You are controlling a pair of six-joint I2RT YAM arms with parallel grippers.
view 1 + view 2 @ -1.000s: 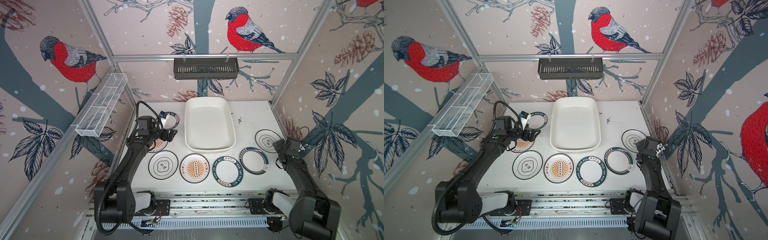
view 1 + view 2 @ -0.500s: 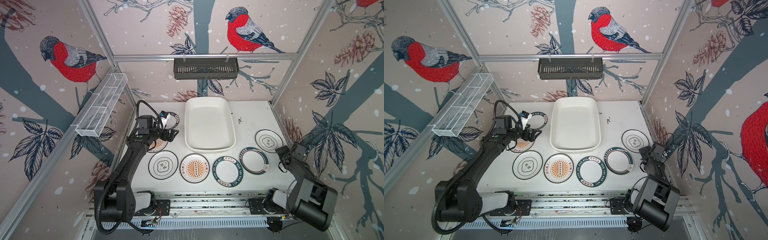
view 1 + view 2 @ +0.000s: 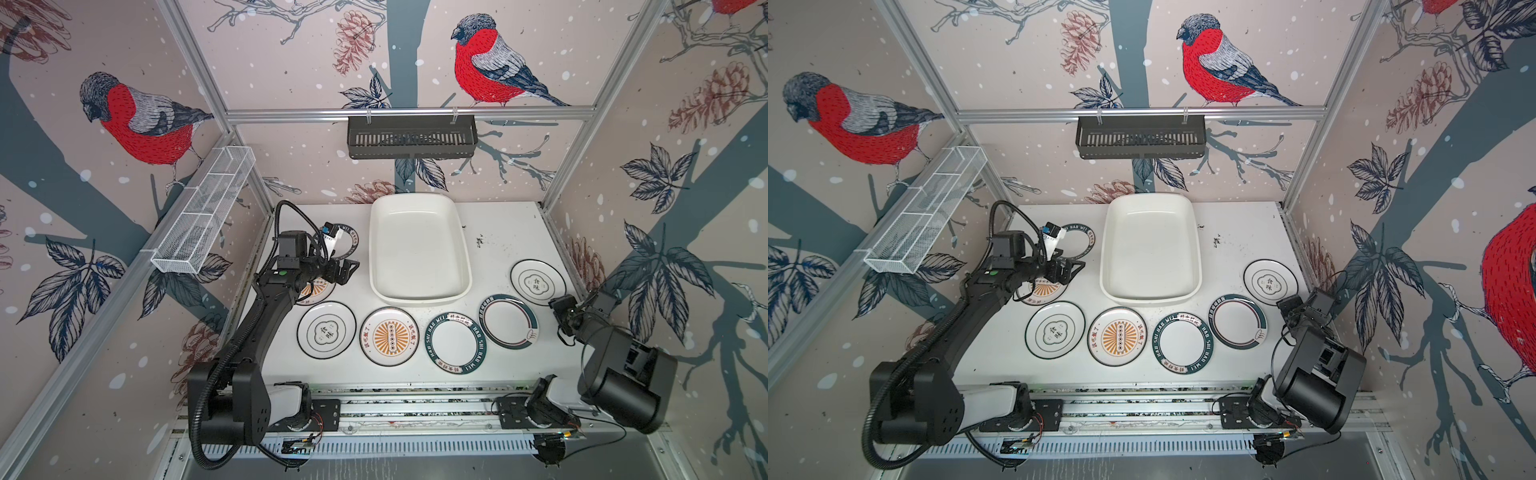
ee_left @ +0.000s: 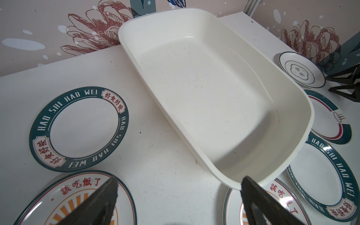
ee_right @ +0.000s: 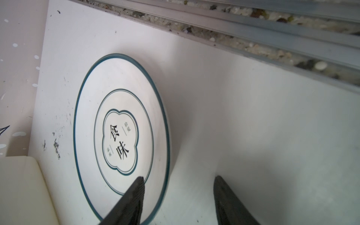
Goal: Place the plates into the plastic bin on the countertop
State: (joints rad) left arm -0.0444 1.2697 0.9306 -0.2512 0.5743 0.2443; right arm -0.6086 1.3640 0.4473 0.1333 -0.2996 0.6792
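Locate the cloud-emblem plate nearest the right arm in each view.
In a top view: plate right of the bin.
In a top view: same place.
Left wrist: beyond the bin.
Right wrist: centre, bin corner beside it.
Shared landmark: the bin.

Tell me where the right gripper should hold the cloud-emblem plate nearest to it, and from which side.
Probably the rim of the cloud-emblem plate on the edge facing the right gripper, approached from the near right. It lies flat, so only its raised rim offers a pinch: one finger inside, one outside.
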